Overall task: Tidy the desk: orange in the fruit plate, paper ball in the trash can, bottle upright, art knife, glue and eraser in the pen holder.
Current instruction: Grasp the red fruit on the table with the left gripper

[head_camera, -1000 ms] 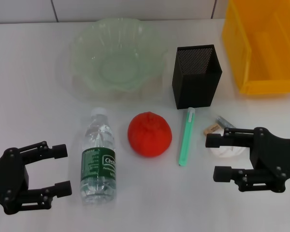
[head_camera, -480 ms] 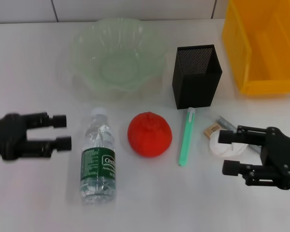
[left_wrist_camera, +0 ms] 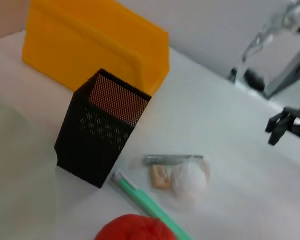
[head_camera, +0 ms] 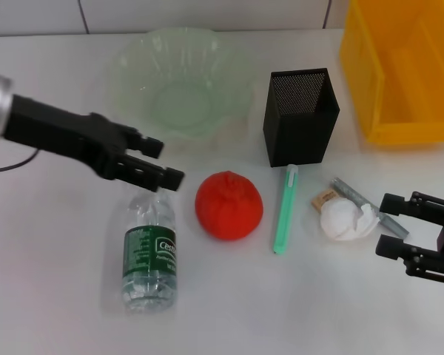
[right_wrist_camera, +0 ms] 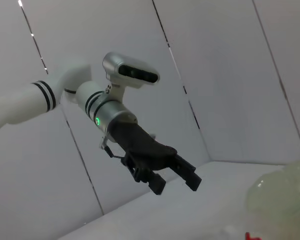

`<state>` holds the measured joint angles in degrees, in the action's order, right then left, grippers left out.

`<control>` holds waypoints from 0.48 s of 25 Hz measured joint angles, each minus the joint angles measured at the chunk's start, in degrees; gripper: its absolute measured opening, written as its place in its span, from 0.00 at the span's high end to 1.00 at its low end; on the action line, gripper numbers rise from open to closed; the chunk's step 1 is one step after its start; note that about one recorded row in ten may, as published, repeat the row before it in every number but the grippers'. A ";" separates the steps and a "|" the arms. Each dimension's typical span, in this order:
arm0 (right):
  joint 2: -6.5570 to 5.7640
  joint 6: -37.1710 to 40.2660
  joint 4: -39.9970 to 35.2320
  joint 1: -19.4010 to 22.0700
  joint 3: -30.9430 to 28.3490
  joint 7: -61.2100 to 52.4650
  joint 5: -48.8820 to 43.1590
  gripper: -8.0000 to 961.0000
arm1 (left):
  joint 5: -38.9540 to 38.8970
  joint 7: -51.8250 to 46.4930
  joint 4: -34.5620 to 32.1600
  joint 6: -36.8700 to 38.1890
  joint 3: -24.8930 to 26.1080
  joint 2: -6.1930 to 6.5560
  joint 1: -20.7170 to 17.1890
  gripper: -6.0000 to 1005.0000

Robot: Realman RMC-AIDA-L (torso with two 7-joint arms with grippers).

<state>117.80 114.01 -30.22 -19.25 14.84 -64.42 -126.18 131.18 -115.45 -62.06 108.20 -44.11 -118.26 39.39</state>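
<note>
The orange (head_camera: 229, 205) rests mid-desk (head_camera: 52, 244), with the bottle (head_camera: 149, 248) lying on its side to its left. My left gripper (head_camera: 165, 162) hangs open over the bottle's cap, just left of the orange. A green art knife (head_camera: 285, 209) lies right of the orange. Beyond it are the tan eraser (head_camera: 324, 197), the paper ball (head_camera: 342, 220) and the grey glue stick (head_camera: 359, 198). My right gripper (head_camera: 385, 224) is open, just right of the paper ball. Behind stand the fruit plate (head_camera: 179, 81), the pen holder (head_camera: 300, 115) and the trash can (head_camera: 403, 70).
In the left wrist view the pen holder (left_wrist_camera: 102, 127) stands before the trash can (left_wrist_camera: 95, 45), with the art knife (left_wrist_camera: 145, 200), eraser (left_wrist_camera: 160, 176) and paper ball (left_wrist_camera: 189, 179) nearer. The right wrist view shows my left gripper (right_wrist_camera: 175, 180) against a tiled wall.
My left arm has swung up and rightward from the desk's left edge to above the bottle's cap. The right gripper has drawn back to the right, uncovering the paper ball.
</note>
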 joint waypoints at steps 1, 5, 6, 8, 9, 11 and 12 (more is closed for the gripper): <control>-0.03 -0.32 0.03 0.18 0.00 0.00 0.00 0.25 | 0.31 -0.12 0.26 -2.89 -3.60 -0.26 0.60 0.18; -0.05 -1.47 0.05 0.78 -0.03 0.00 0.03 0.25 | 0.04 -0.37 1.55 -8.87 -11.65 -0.47 1.27 0.18; -0.05 -2.24 0.15 1.01 -0.36 -0.02 0.05 0.25 | 0.04 -0.37 1.55 -8.87 -11.65 -0.47 1.27 0.18; -0.04 -2.43 0.23 1.06 -0.64 -0.02 0.05 0.25 | -1.04 -0.37 3.02 -14.73 -17.32 -0.72 1.52 0.18; -0.04 -2.71 0.35 1.17 -1.30 -0.02 0.06 0.25 | -2.14 -0.26 3.93 -18.47 -20.66 -0.74 1.55 0.18; -0.02 -2.99 0.40 1.23 -1.75 -0.15 0.06 0.25 | -2.50 -0.19 4.26 -20.17 -22.28 -0.73 1.56 0.19; -0.02 -2.99 0.40 1.23 -1.75 -0.15 0.06 0.25 | -2.93 -0.12 4.69 -24.01 -25.75 -0.74 1.43 0.19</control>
<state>117.78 111.02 -29.82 -18.02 13.09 -64.57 -126.12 128.26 -115.57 -57.38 84.18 -69.86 -119.01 40.82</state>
